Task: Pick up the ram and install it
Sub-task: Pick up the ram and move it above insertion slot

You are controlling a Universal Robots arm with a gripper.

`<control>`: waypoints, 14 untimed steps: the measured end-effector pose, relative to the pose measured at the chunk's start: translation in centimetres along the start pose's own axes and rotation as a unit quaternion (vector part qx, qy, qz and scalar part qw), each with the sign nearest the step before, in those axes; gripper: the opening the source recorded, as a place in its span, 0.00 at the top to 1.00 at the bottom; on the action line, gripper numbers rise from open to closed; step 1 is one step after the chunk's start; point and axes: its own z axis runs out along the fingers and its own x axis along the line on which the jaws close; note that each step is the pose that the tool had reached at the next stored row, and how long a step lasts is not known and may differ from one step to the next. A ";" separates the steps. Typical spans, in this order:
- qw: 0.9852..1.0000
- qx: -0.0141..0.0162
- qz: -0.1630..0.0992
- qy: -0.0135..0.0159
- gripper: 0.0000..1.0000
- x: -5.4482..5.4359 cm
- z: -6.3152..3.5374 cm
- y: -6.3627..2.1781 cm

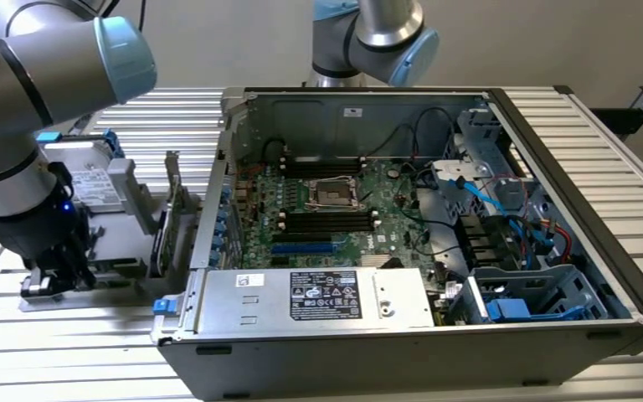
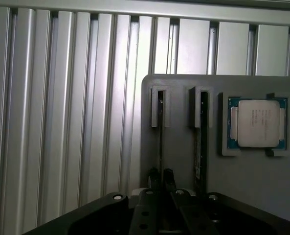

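Observation:
The ram [image 2: 160, 139] stands on edge in a slot of a grey holder [image 2: 184, 161], seen as a thin dark strip. My gripper [image 2: 161, 177] is down over it, its two fingertips close on either side of the strip's near end, shut on the ram, which still sits in its slot. A second ram stick [image 2: 202, 147] stands in the neighbouring slot. In the exterior view, my gripper [image 1: 59, 272] reaches down onto the grey holder [image 1: 104, 251] at the exterior view's left, beside the open computer case [image 1: 411, 335].
A CPU chip [image 2: 257, 122] lies in a recess of the holder beside the sticks. An upright expansion card [image 1: 172, 209] stands in the holder, at its end near the case. Inside the case lie the motherboard's black memory slots [image 1: 327, 219], cables and a power supply [image 1: 321, 297]. A second arm [image 1: 367, 33] stands behind the case.

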 end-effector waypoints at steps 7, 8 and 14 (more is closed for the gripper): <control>1.000 0.000 0.000 0.000 0.86 -0.3 -0.67 0.04; 1.000 0.000 0.000 0.000 0.86 -0.3 -0.78 0.04; 1.000 -0.001 0.000 0.001 0.86 -0.6 -2.07 0.11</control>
